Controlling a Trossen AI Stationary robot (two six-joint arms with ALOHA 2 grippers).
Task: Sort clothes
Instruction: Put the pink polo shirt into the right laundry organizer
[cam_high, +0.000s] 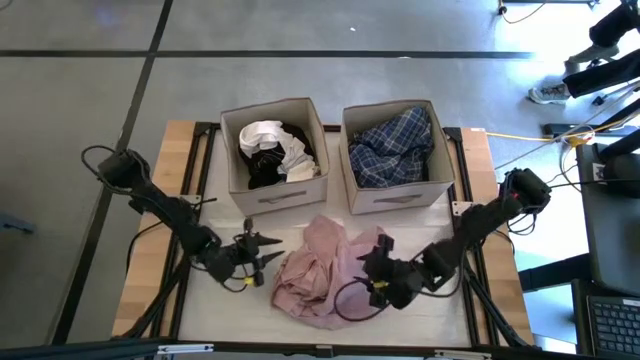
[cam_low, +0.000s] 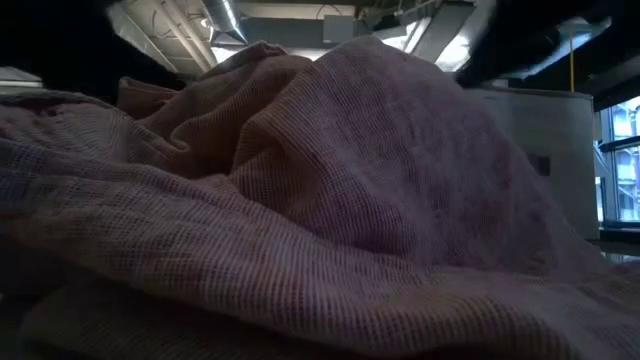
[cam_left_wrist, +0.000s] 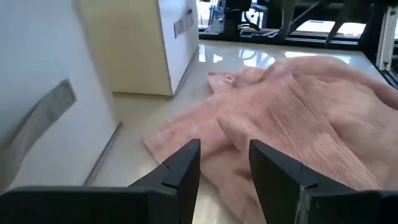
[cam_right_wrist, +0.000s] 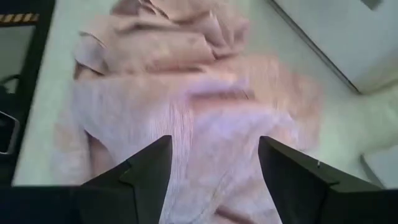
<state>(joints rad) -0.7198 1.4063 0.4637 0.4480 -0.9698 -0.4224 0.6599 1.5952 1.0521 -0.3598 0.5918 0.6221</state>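
Right, the dusty-pink garment (cam_high: 318, 272) is lying crumpled on the table (cam_high: 200, 300) in front of the two boxes. The right gripper (cam_high: 372, 262) is hovering over it, jaws wide, empty; the left gripper (cam_high: 268, 254) is sitting beside its edge, half-parted, gripping nothing. Looking soft, light, floppy; pinching a raised fold seems best.

A dusty-pink garment (cam_high: 318, 268) with a fine ribbed weave lies crumpled on the pale grey-white table (cam_high: 200, 300), whose side edges are light wood with a black frame. Behind it stand two beige fabric boxes: the left box (cam_high: 275, 192) holds white (cam_high: 268, 137) and black (cam_high: 262, 168) clothes, the right box (cam_high: 395, 197) a blue-plaid piece (cam_high: 392, 148) checked in navy and pale grey. Both arms are dark, each with a small yellow mark near its gripper.
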